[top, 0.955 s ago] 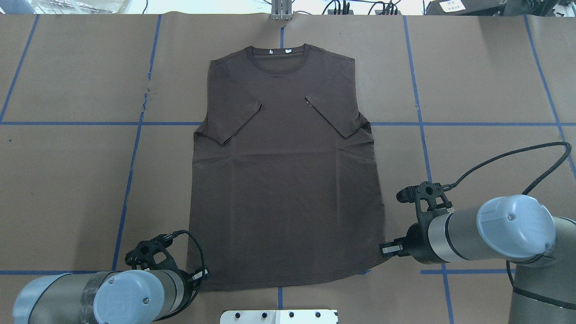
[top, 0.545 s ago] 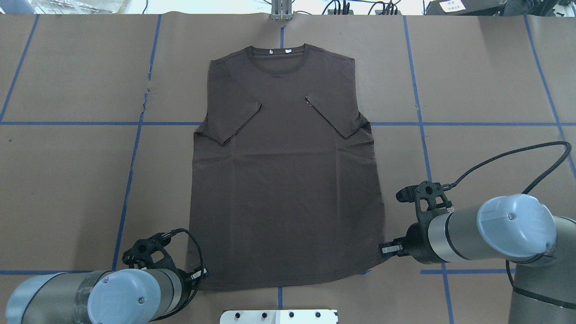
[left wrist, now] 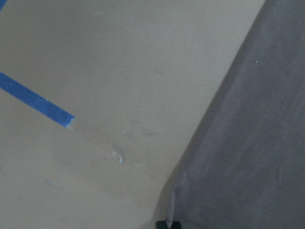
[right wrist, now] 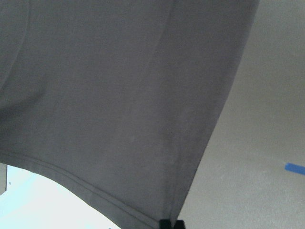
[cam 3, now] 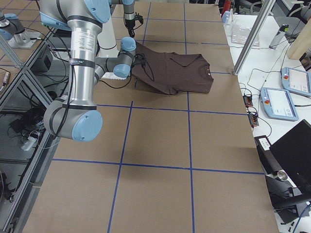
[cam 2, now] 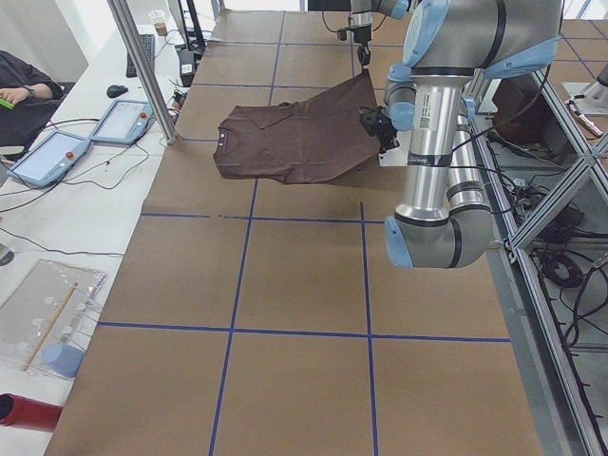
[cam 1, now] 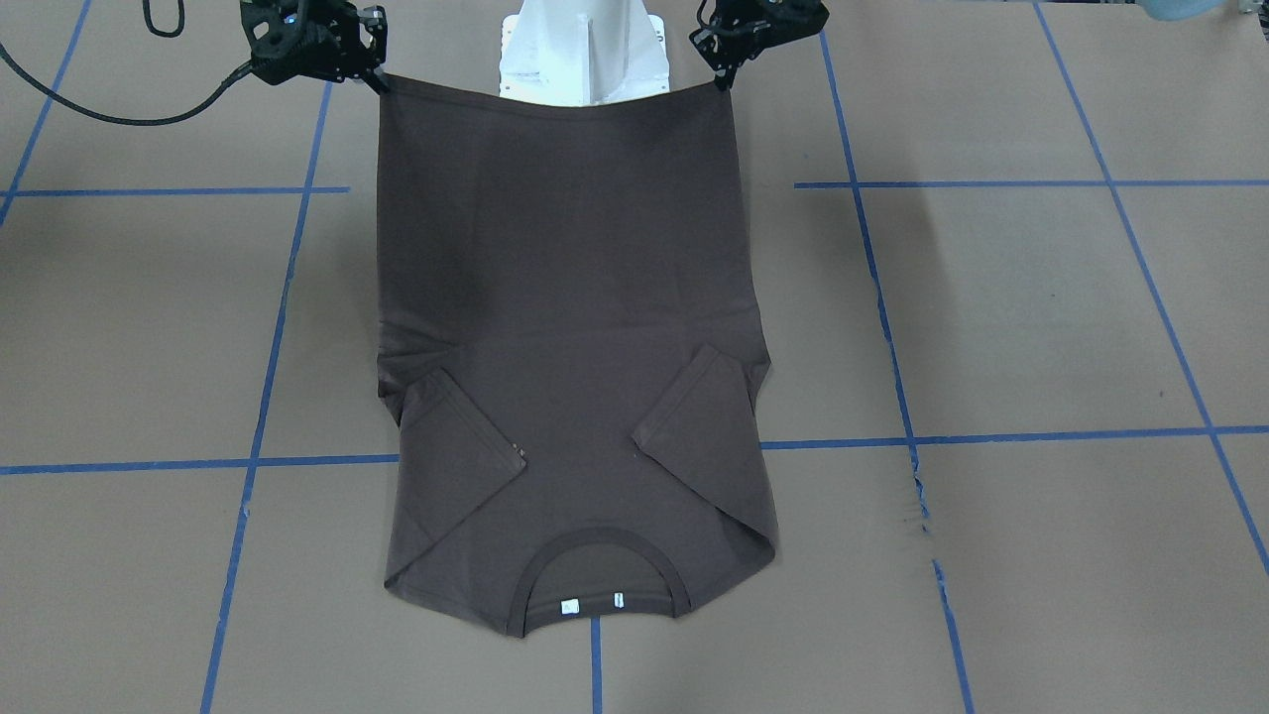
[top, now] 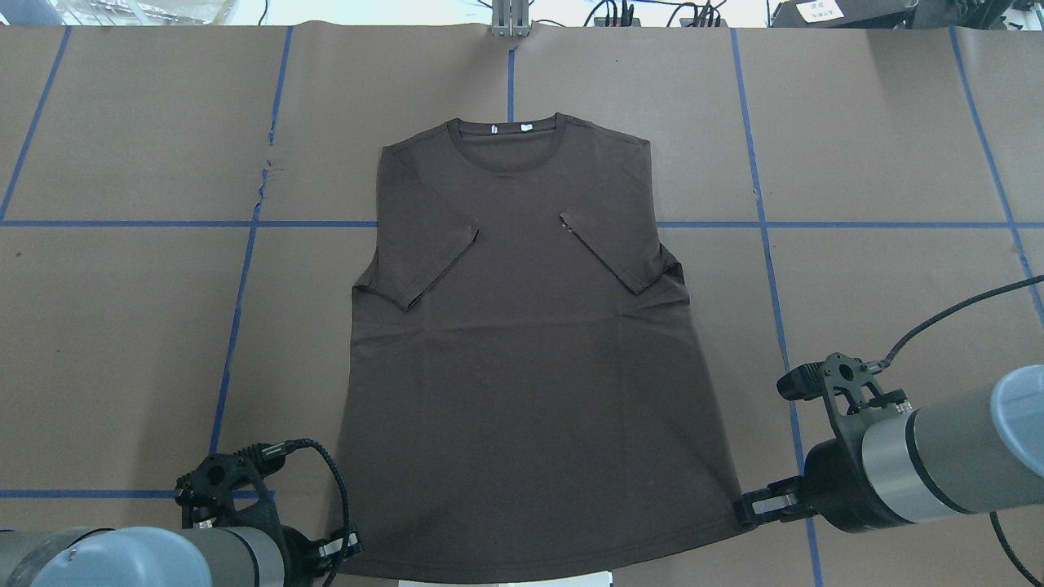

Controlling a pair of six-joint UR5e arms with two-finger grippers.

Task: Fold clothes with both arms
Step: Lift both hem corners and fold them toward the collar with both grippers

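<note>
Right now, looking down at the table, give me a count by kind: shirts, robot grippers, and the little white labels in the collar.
dark brown T-shirt: 1
grippers: 2, the left gripper and the right gripper
white neck labels: 2
Total: 5

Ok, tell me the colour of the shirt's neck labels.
White. The neck labels show best in the exterior front-facing view.

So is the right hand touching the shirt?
Touching. The front-facing view shows the right hand pinching a raised hem corner of the T-shirt.
</note>
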